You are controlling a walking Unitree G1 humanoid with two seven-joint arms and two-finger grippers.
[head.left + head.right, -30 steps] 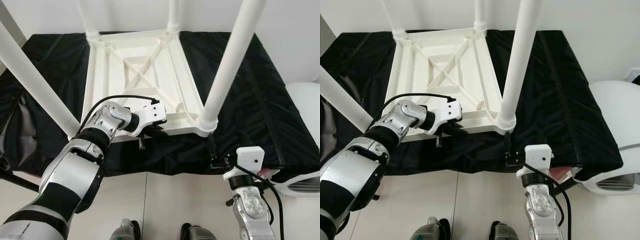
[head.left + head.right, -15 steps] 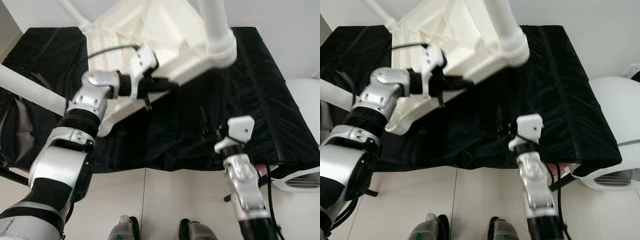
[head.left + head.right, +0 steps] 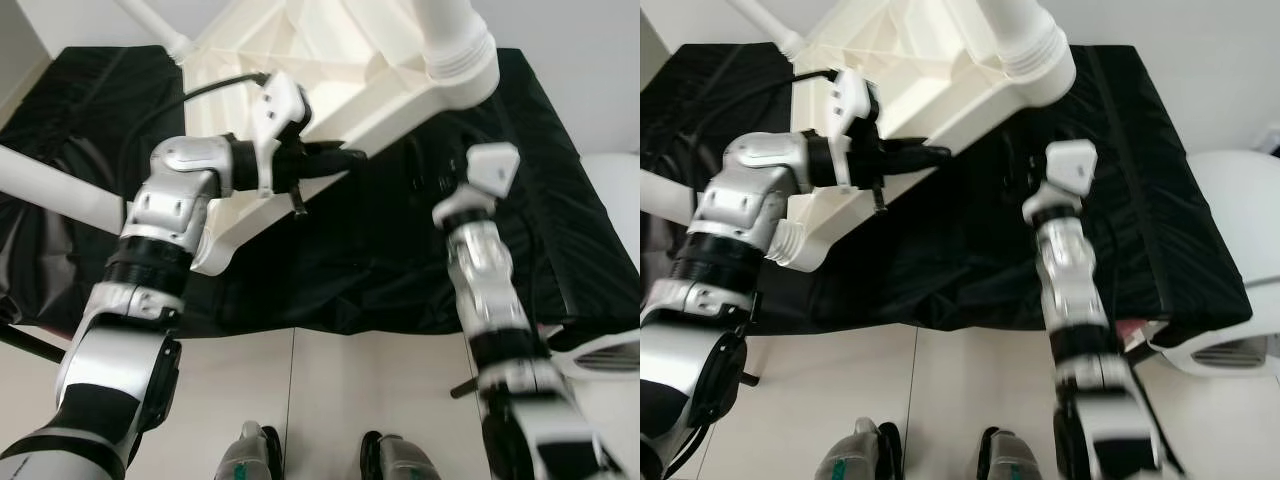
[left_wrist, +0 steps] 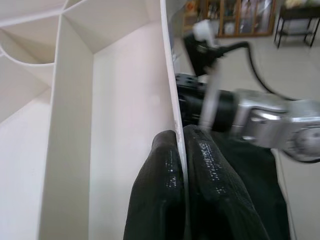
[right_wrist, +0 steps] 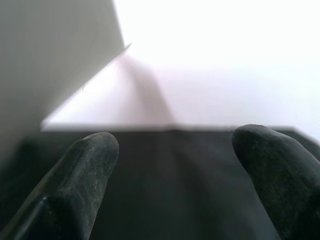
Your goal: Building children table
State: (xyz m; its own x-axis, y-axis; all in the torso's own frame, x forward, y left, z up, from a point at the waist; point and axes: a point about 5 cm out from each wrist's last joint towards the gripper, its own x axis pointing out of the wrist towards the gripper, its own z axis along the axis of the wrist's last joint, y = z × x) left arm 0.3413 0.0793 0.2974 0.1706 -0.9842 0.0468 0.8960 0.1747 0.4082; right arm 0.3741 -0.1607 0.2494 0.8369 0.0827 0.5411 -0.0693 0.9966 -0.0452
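Left gripper point(image 4: 181, 150) pinches tilted white table point(image 3: 330, 50) rim; legs cropped. Right gripper point(image 5: 172, 165) spread, empty, over black worktop point(image 3: 400, 250).

Home (glass-fronted cabinets point(image 4: 235, 17), tiled floor point(image 3: 330, 400)).

No words, numbers or brand marks can be read anywhere — not on the white table frame point(image 3: 330, 60) pinched by the left gripper point(image 4: 182, 150). The black cloth point(image 3: 400, 240) beneath it is unmarked too.
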